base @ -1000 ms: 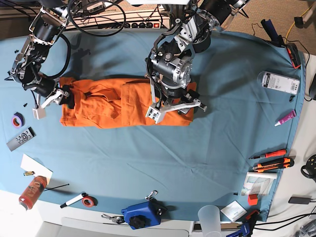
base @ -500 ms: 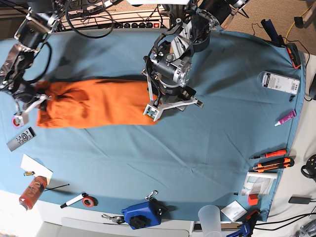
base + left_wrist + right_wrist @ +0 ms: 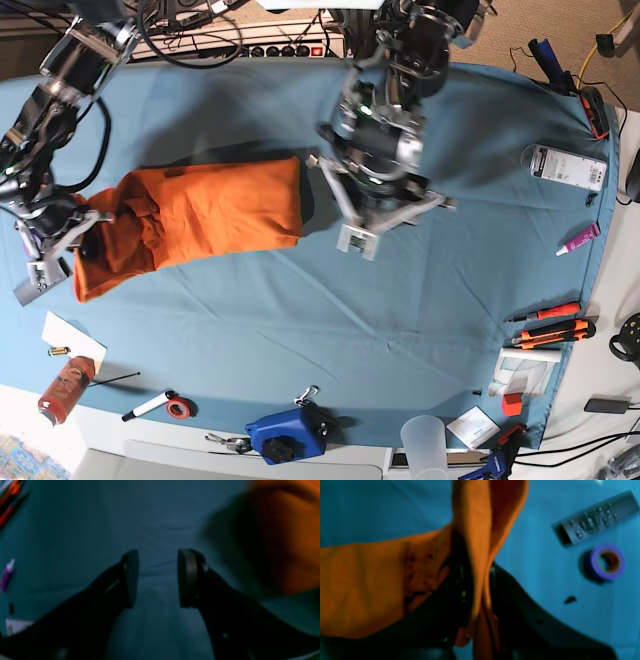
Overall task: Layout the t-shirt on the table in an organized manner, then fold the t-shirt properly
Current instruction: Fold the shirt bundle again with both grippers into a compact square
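The orange t-shirt (image 3: 200,215) lies as a long folded strip on the teal table (image 3: 300,340), left of centre. My right gripper (image 3: 63,248) is shut on the shirt's left end. In the right wrist view the fabric (image 3: 475,530) rises in a pinched fold between the dark fingers of the right gripper (image 3: 477,602). My left gripper (image 3: 393,222) is open and empty over bare cloth, just right of the shirt's right edge. In the left wrist view the left gripper (image 3: 157,580) has its pads apart, with the blurred shirt (image 3: 287,542) at the upper right.
A grey remote (image 3: 595,521) and a purple tape roll (image 3: 607,562) lie by the right gripper. A white box (image 3: 565,167), a purple tube (image 3: 580,238) and orange cutters (image 3: 550,325) sit at the right edge. A blue tool (image 3: 290,435), a cup (image 3: 425,440) and a red can (image 3: 65,388) line the front.
My left gripper has risen a little and moved just right of the shirt's right end. My right gripper has dragged the shirt left and toward the front edge, holding its left end.
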`<action>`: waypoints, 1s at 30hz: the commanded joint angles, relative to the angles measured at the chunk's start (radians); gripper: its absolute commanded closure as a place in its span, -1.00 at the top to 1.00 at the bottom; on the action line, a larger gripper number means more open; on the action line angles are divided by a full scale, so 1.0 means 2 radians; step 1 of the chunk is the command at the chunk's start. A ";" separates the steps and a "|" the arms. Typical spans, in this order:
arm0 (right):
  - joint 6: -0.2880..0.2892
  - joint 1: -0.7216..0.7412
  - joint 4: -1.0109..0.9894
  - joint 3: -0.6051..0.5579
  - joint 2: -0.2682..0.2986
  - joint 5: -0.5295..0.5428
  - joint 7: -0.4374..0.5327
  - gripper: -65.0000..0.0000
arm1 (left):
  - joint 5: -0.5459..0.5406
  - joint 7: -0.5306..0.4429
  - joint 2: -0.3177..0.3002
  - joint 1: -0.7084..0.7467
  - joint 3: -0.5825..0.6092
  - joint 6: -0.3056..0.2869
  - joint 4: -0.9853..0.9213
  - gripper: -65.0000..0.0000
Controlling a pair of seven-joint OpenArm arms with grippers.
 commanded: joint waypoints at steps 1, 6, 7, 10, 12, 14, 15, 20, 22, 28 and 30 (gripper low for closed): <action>-0.002 0.000 0.026 -0.002 0.003 0.006 0.011 -1.00 | -0.020 -0.010 -0.002 -0.005 -0.018 -0.007 0.009 -0.26; -0.023 -0.033 0.089 -0.064 -0.008 0.002 0.012 -1.00 | -0.119 -0.015 -0.032 -0.003 -0.109 -0.033 0.009 -0.26; -0.029 -0.036 0.098 -0.081 -0.008 0.002 0.012 -1.00 | -0.127 -0.015 -0.037 -0.002 -0.124 -0.037 0.009 -0.26; -0.046 -0.035 0.120 -0.130 -0.008 0.002 0.017 -1.00 | -0.145 -0.016 -0.047 0.005 -0.161 -0.051 0.009 -0.26; -0.061 -0.035 0.138 -0.160 -0.008 0.002 0.023 -1.00 | -0.158 -0.017 -0.050 0.012 -0.177 -0.058 0.009 -0.26; -0.069 -0.035 0.154 -0.190 -0.008 0.002 0.019 -1.00 | -0.162 -0.017 -0.050 0.019 -0.189 -0.070 0.009 -0.26; -0.069 -0.035 0.158 -0.206 -0.008 0.002 0.016 -1.00 | -0.166 -0.017 -0.050 0.021 -0.193 -0.075 0.009 -0.26; -0.092 -0.035 0.159 -0.296 -0.008 -0.053 0.016 -1.00 | -0.167 -0.019 -0.050 0.022 -0.197 -0.076 0.009 -0.26; -0.099 -0.035 0.159 -0.331 -0.008 -0.076 0.020 -1.00 | -0.167 -0.021 -0.050 0.022 -0.197 -0.076 0.009 -0.26; -0.108 -0.035 0.159 -0.414 -0.008 -0.102 0.022 -1.00 | -0.167 -0.021 -0.050 0.022 -0.197 -0.076 0.009 -0.26; -0.108 -0.035 0.159 -0.436 -0.008 -0.117 0.018 -1.00 | -0.167 -0.021 -0.050 0.022 -0.197 -0.076 0.009 -0.26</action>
